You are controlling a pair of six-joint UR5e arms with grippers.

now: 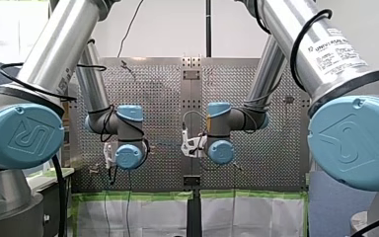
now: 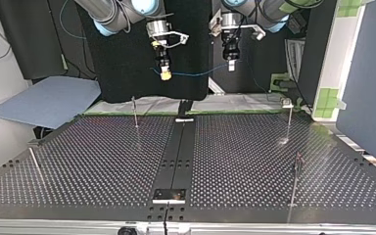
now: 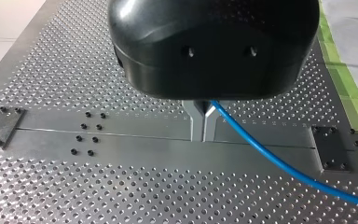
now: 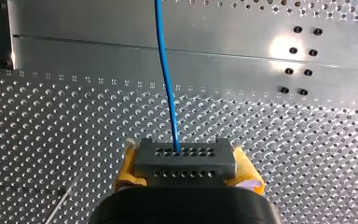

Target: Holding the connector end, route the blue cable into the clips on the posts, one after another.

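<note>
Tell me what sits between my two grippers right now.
Only the blue cable, sagging slightly from my left gripper to the connector in my right gripper. The top view shows it; the posts stand lower, on the table.

In the top view my right arm (image 2: 112, 14) comes in at 11 o'clock and my left arm (image 2: 269, 10) at 1 o'clock. Both hang high, side by side but apart, and their grippers point to 6 o'clock. My right gripper (image 2: 165, 73) presses its yellow pads (image 4: 128, 166) on the grey connector (image 4: 185, 161). My left gripper (image 2: 231, 64) has its metal fingers (image 3: 195, 123) closed together, pinching the blue cable (image 3: 270, 156). In the front view my left wrist (image 1: 128, 136) and my right wrist (image 1: 220, 136) face each other.
</note>
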